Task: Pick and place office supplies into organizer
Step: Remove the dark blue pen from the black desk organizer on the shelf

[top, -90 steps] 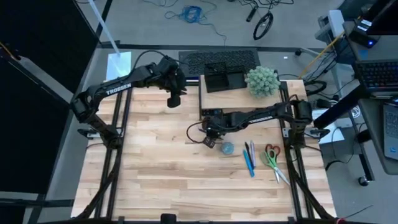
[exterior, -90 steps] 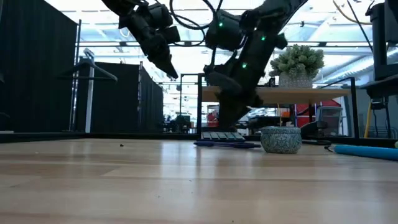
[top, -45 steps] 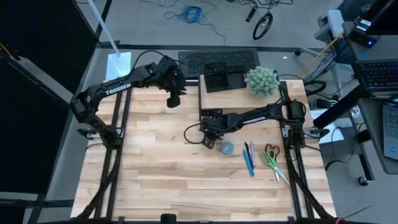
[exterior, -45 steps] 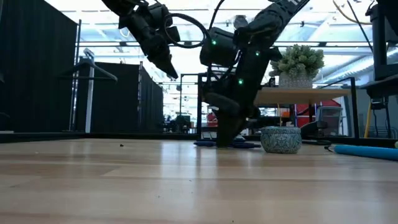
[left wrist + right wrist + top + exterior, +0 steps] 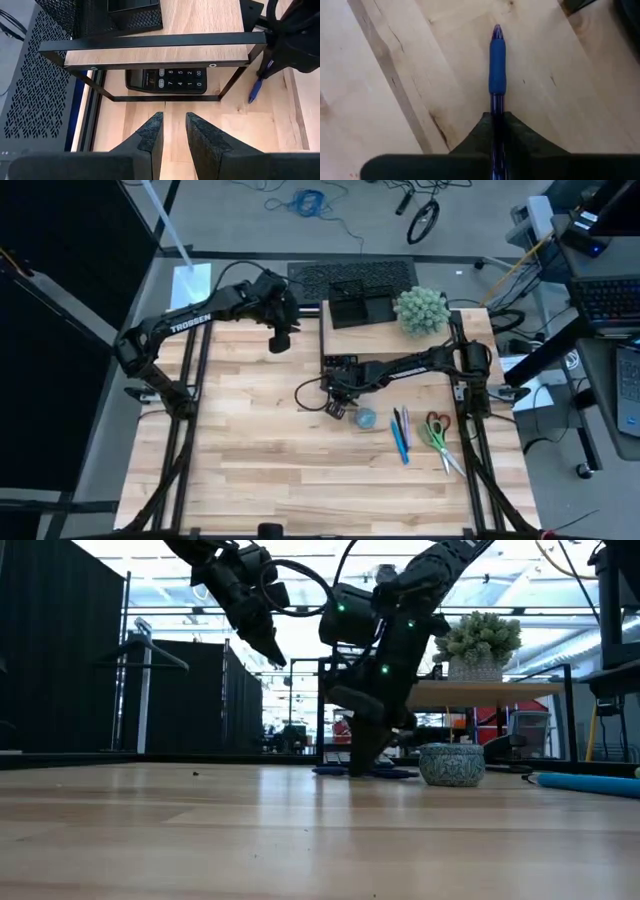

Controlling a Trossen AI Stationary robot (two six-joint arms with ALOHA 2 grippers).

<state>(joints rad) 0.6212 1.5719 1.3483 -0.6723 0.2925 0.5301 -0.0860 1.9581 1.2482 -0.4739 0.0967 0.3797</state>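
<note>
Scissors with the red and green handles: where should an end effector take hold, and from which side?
The red-and-green-handled scissors lie flat near the table's right edge, beside the slim blue pens. Judging from above, come straight down and pinch across the narrow neck where handles meet blades; the loops look too wide.

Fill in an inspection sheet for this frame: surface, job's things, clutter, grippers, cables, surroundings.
Surface: wooden table, mostly bare.
Job's things: blue pen in the right gripper; more pens, scissors and a small bowl on the table; organizer on the riser.
Clutter: calculator under the riser; plant ball.
Grippers: right gripper shut on the pen at table level; left gripper open, raised.
Cables: black loop by the right wrist.
Surroundings: floor cables, desks.
</note>
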